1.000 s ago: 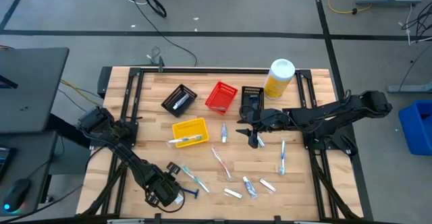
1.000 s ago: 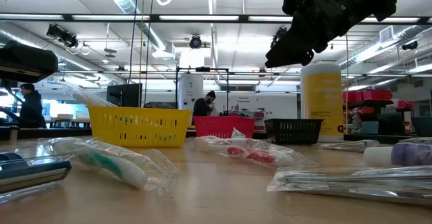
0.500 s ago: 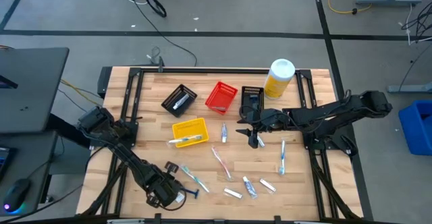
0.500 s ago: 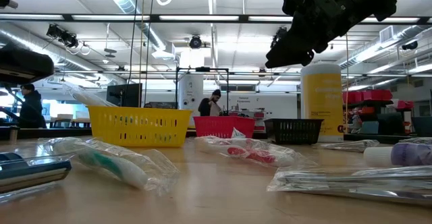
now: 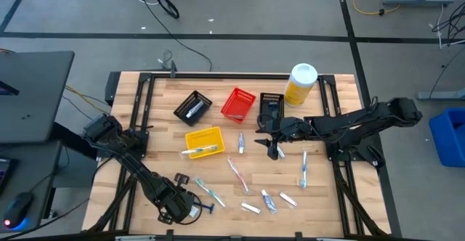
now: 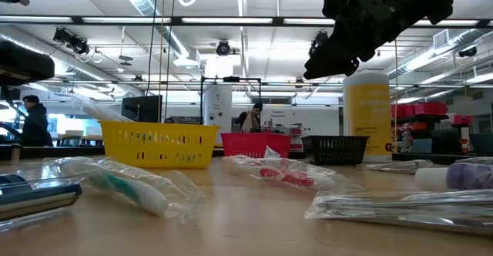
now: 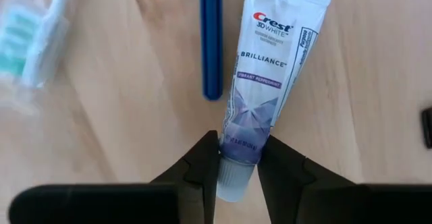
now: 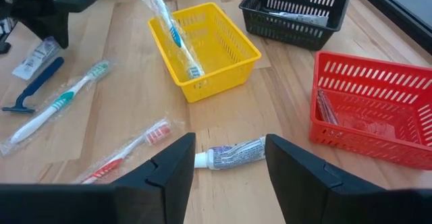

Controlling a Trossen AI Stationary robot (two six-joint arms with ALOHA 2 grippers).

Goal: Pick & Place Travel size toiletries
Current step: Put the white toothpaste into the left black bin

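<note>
The travel size toiletries lie scattered on the wooden table: wrapped toothbrushes [image 5: 209,192] [image 5: 238,174] [image 5: 304,167], small tubes [image 5: 269,201] and a dark blue razor [image 5: 205,210]. My left gripper [image 5: 186,209] is at the near left, pointing almost straight down, shut on a white Crest toothpaste tube [image 7: 266,69] beside the razor's handle [image 7: 210,42]. My right gripper [image 8: 229,177] hangs open, well above the table [image 6: 320,59], over another small tube [image 8: 233,153] that lies flat near the yellow basket [image 5: 204,141]. My left gripper pinches the toothpaste tube at its cap end [image 7: 237,158] between its two fingers [image 7: 206,160], which come from above and lie across the tube. The printed body runs away from the fingertips along the tabletop. I cannot tell whether it rests on the wood or hangs just above it.
A yellow basket holding a toothbrush, a red basket [image 5: 238,103] and two black baskets [image 5: 192,107] [image 5: 271,104] stand across the middle and far part of the table. A big yellow white-capped bottle [image 5: 300,83] stands at the far right. Bare wood lies between the loose items.
My left gripper has rolled a little about the line it points along while staying over the same spot at the near left. My right gripper has kept still. A person in the room behind the table has walked toward the right.
</note>
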